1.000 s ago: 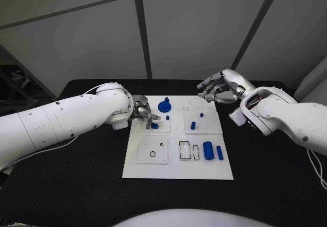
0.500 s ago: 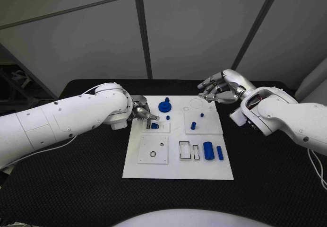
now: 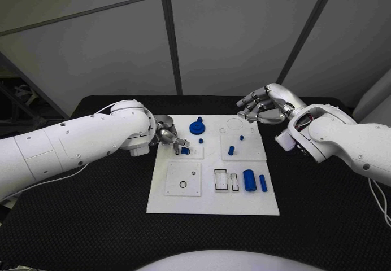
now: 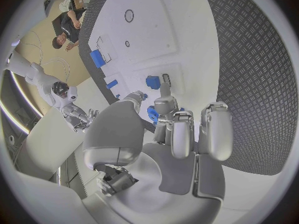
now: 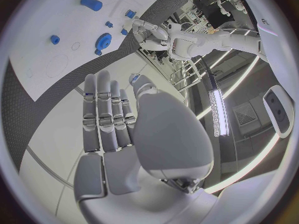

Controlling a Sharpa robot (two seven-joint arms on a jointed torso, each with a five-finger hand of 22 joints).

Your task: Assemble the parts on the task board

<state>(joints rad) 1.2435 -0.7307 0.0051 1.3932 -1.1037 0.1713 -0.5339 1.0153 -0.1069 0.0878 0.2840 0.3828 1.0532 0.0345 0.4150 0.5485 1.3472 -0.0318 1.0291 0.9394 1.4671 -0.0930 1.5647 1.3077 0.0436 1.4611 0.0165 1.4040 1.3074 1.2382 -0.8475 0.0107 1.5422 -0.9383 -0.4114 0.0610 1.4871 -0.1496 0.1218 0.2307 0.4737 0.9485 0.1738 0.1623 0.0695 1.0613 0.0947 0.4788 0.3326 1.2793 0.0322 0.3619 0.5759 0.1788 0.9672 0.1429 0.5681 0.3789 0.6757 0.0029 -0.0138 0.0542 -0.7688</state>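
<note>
**Desk:** Item, left robot hand?

**Operator:** I log the left robot hand point(image 3: 172, 137) at the task board's point(image 3: 213, 200) far-left part; fingertips down on a small blue part point(image 3: 185, 150) beside a slim grey peg; I judge it pinched there, though the fingers hide the contact, so the hold is probable, not certain.

**Desk:** Item, right robot hand?

**Operator:** Right robot hand point(image 3: 259, 105) hovers above the board's far right corner; fingers loosely curled, apart, holding nothing.

**Desk:** Remaining parts?

**Operator:** Blue gear point(image 3: 196, 126) at the far middle; short blue peg point(image 3: 230, 149) upright on the right plate; blue cylinder point(image 3: 248, 179) and thin blue bar point(image 3: 262, 182) lying side by side near the slotted frames; all on the board, which sits mid-tabletop point(image 3: 98, 214).

**Desk:** Handling advice for the step in hand?

**Operator:** I would keep the wrist steady and the part square to its seat; press straight down, gently; let go only once it sits flush; keep the fingers off the gear just beside.
</note>
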